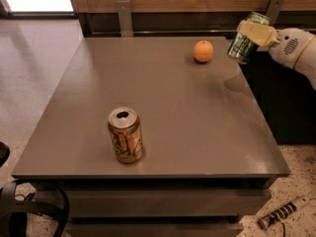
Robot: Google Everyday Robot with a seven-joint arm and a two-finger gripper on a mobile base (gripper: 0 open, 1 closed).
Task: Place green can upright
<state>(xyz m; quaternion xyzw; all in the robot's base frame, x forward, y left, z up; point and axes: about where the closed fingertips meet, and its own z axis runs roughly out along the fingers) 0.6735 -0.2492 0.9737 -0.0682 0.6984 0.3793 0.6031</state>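
Gripper (253, 32), upper right of frame, jaws clamped on dark green patterned aluminium can (241, 47), held tilted above grey table's (197, 127) right edge near round orange fruit (203, 51); label writing on it unreadable.

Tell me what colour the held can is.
Dark green can, patterned, in the gripper at the table's right edge; camera view.

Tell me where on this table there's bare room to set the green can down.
The tool holds the green can tilted in the air near the far right edge of the table. Widest bare patch: the middle and right side, between the orange and the brown can. The left side behind the brown can is bare too. Tightest spot: right beside the orange.
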